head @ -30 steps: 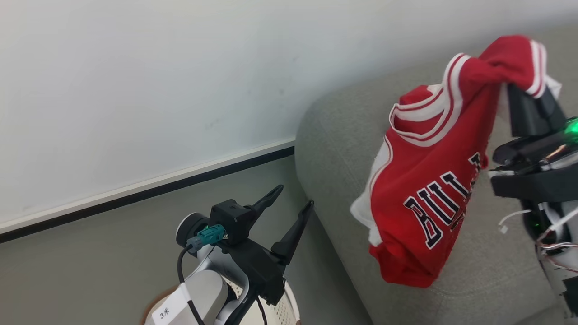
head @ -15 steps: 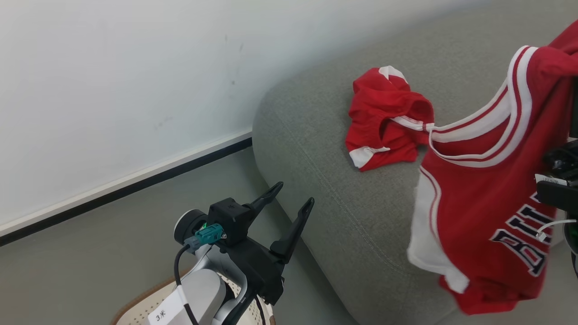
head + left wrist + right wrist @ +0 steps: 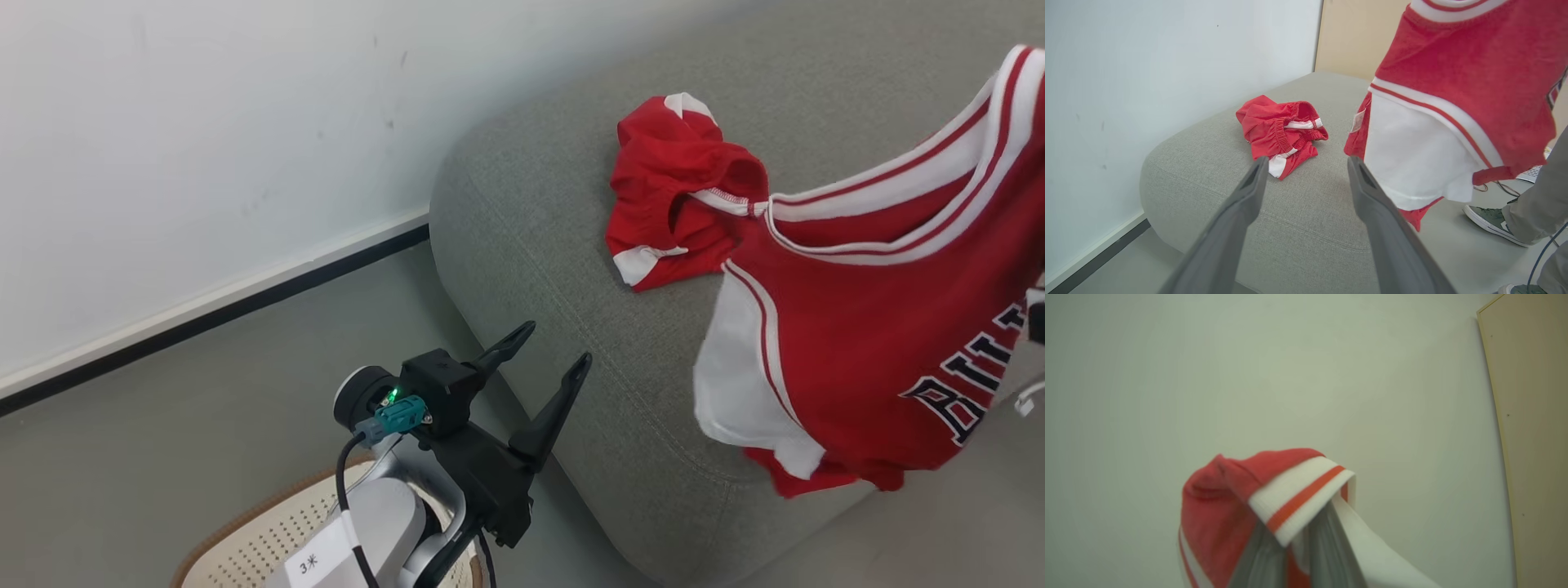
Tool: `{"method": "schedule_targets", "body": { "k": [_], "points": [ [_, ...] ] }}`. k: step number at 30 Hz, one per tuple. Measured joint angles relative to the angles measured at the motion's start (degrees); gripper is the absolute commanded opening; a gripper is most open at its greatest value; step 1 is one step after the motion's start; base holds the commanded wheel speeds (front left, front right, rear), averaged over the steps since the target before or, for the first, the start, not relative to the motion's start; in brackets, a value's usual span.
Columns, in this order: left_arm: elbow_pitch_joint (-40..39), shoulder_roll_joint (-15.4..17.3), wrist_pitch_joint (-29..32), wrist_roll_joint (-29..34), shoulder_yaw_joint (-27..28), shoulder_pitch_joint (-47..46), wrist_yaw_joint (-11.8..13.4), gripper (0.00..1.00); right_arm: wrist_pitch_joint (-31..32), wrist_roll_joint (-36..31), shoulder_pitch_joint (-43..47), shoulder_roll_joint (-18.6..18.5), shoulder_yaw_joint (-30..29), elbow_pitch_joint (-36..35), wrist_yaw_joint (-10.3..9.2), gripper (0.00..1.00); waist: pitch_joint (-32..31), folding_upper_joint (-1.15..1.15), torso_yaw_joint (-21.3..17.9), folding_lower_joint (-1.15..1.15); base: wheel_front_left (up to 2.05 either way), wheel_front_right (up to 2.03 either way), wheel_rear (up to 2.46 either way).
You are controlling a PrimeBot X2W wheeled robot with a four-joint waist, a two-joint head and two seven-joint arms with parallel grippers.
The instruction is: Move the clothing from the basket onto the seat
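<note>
Left pincer [image 3: 553, 347] hovers near basket [image 3: 245, 547], fingers apart, empty. Right pincer [image 3: 1294, 539] clamped on jersey [image 3: 865, 327] trim; hem dangles at seat [image 3: 531, 245] edge, so releasing now likely slides it floorward. Shorts [image 3: 678, 188] lie farther back on seat.

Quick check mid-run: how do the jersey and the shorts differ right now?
The jersey hangs in the air, pinched by the right gripper; the shorts lie on the sofa, held by nothing. The jersey hangs spread out, with black-and-white lettering showing; the shorts are crumpled in a heap and plain. Both are red with white trim.
</note>
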Motion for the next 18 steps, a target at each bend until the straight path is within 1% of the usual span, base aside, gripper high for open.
{"method": "schedule_targets", "body": {
  "k": [4,6,9,12,16,18],
  "points": [
    [-0.97,-0.19,0.56,0.94,-0.37,-0.26,0.0,1.0,0.0,2.13,-5.02,-1.69,-0.2,5.06,1.08,0.0,1.52,0.0,0.46,0.0,0.0,0.0,0.0],
    [-1.12,-0.13,0.81,1.02,-0.43,-0.43,0.0,1.0,0.0,2.48,-6.62,-2.13,-0.12,6.15,1.14,0.0,1.96,0.0,0.62,0.0,0.0,0.0,0.0],
    [-1.97,0.19,1.52,1.22,-0.51,-1.2,0.01,1.0,0.02,2.83,-11.72,-3.69,0.49,9.88,1.65,0.0,3.45,0.0,1.2,0.0,0.0,0.0,0.0],
    [-3.09,0.58,2.09,1.44,-0.57,-1.6,0.14,1.0,0.19,2.92,-17.26,-5.72,1.44,14.15,1.79,0.0,5.23,0.0,1.9,0.0,0.0,0.0,0.0],
    [-3.97,1.12,3.09,1.69,-0.63,-2.98,0.16,1.0,1.15,3.03,-23.77,-7.48,2.99,18.75,2.12,0.0,7.9,0.0,3.05,0.01,0.0,0.0,0.0],
    [-4.43,1.33,3.5,1.8,-0.62,-3.69,0.16,1.0,1.53,2.3,-27.11,-9.32,3.76,21.45,2.13,0.0,9.28,0.0,3.72,0.01,0.0,0.0,0.0]
  ]
}}
